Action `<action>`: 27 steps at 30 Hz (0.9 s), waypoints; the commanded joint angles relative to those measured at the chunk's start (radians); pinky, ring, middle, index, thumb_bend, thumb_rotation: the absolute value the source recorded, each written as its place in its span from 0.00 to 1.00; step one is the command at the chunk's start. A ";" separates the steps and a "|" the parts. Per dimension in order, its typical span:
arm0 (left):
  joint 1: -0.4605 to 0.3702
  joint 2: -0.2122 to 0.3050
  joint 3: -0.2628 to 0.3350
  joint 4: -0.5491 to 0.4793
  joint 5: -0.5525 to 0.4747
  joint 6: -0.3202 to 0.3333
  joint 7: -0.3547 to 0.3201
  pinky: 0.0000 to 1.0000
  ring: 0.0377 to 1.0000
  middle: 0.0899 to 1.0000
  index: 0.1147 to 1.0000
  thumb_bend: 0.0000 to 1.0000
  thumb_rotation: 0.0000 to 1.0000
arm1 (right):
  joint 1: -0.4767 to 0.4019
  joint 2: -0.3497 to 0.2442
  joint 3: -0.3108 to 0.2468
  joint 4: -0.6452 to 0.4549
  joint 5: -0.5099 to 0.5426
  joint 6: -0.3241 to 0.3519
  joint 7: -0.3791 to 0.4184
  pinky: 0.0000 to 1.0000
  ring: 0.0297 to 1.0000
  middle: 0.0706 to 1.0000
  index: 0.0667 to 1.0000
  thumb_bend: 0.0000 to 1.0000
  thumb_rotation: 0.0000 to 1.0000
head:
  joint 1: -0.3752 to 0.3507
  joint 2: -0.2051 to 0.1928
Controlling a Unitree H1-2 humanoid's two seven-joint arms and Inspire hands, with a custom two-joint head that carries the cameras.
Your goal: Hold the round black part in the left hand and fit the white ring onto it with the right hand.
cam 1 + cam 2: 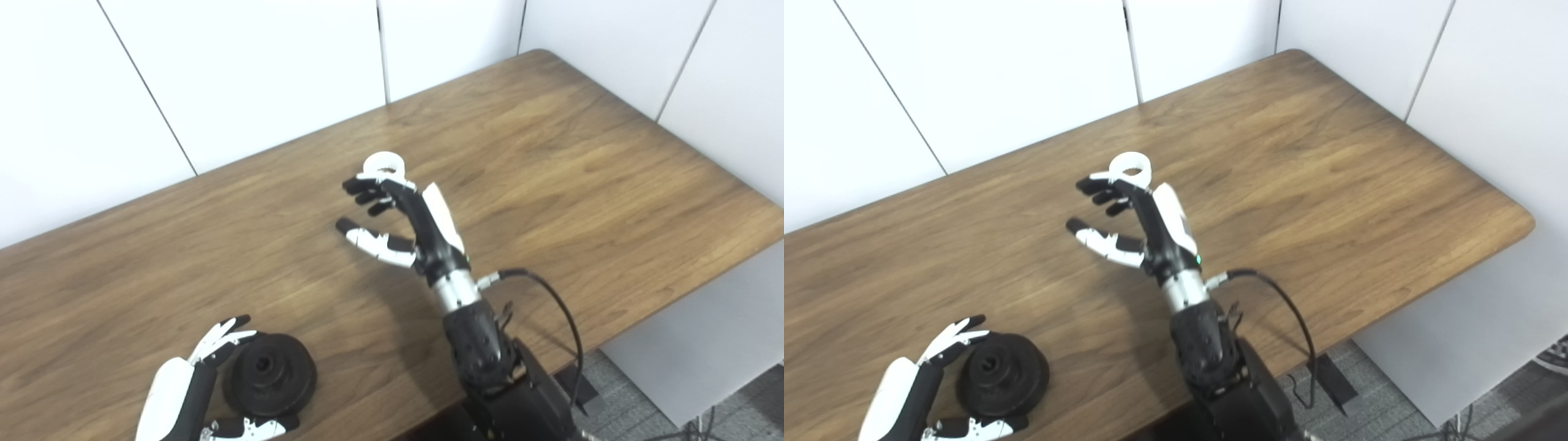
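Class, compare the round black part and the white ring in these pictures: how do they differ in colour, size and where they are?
Colour: the round black part is dark and matte, the white ring bright. Size: the black part looks clearly wider than the ring. Place: the black part lies flat near the table's front edge between the left hand's fingers and thumb; the ring sits farther back, just behind the right hand's fingertips. Shared: both are round with a central hole.
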 commanded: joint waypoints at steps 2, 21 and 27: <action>-0.007 0.003 0.005 -0.010 -0.005 -0.034 0.010 0.86 0.93 0.90 0.53 0.82 0.22 | -0.081 -0.023 -0.033 -0.029 -0.017 0.035 0.024 0.56 0.65 0.68 0.64 0.50 0.32 | 0.001 0.001; -0.002 -0.007 0.005 -0.012 -0.002 -0.030 0.002 0.88 0.94 0.90 0.54 0.82 0.22 | -0.383 -0.279 -0.010 0.228 -0.191 0.140 0.167 0.57 0.70 0.74 0.69 0.57 0.38 | 0.030 0.000; 0.001 -0.009 0.005 -0.021 0.005 -0.024 -0.002 0.88 0.93 0.90 0.54 0.82 0.22 | -0.457 -0.361 0.031 0.384 -0.201 0.075 0.169 0.63 0.76 0.77 0.71 0.57 0.37 | 0.033 0.002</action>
